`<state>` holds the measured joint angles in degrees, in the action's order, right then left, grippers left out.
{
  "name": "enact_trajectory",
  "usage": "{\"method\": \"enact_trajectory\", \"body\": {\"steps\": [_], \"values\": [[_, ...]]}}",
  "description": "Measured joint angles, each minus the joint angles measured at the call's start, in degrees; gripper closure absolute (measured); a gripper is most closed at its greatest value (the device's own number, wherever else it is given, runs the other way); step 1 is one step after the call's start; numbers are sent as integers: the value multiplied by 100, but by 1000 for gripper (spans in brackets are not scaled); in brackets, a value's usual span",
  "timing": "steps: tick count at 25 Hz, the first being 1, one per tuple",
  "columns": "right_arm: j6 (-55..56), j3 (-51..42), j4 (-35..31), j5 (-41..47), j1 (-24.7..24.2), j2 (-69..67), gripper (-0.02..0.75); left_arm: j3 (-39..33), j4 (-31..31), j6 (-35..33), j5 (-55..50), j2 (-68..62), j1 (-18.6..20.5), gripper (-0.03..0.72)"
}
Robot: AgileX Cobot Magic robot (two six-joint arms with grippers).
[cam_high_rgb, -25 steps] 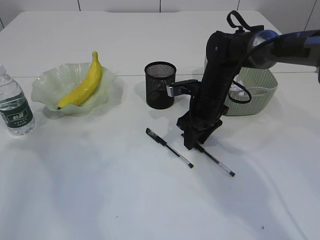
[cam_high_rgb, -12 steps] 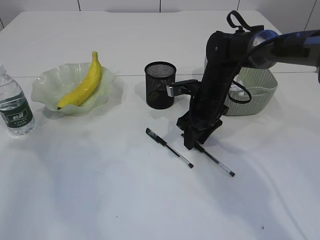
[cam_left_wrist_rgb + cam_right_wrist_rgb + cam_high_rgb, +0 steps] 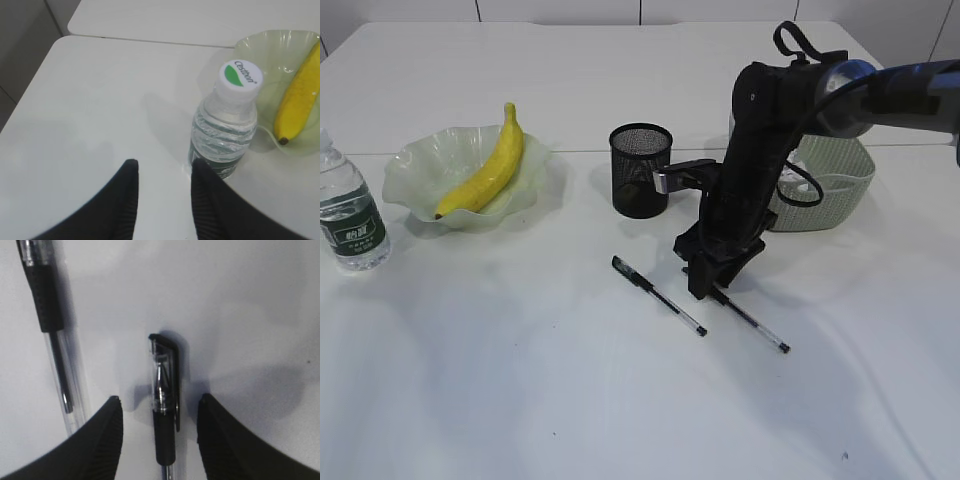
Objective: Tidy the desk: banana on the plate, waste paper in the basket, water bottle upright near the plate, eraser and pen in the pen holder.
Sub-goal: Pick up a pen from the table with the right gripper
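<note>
My right gripper point(image 3: 705, 287) point(image 3: 159, 401) is open and low over the table, its fingers on either side of the capped end of a black-capped clear pen point(image 3: 165, 405) point(image 3: 752, 322), not closed on it. A second pen point(image 3: 658, 296) point(image 3: 52, 330) lies to its left. The black mesh pen holder point(image 3: 640, 170) stands behind them. The banana point(image 3: 485, 170) point(image 3: 300, 100) lies on the pale green plate point(image 3: 408, 190) point(image 3: 265, 47). The water bottle point(image 3: 350, 215) point(image 3: 227, 120) stands upright left of the plate. My left gripper point(image 3: 165, 167) is open and empty beside the bottle. The eraser is not in view.
A pale green woven basket point(image 3: 840, 190) stands at the right behind my right arm, which partly hides it; its contents are unclear. The table's left edge point(image 3: 30, 90) runs near the bottle.
</note>
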<state>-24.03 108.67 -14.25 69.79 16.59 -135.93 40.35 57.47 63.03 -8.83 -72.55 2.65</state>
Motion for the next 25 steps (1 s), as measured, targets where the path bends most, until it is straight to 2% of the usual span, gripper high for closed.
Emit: {"method": "enact_trajectory", "body": {"steps": [22, 25], "values": [[0, 0, 8, -71, 0, 0, 368, 0, 0, 0, 0, 0, 0, 446], [0, 0, 22, -96, 0, 0, 406, 0, 0, 0, 0, 0, 0, 446]]}}
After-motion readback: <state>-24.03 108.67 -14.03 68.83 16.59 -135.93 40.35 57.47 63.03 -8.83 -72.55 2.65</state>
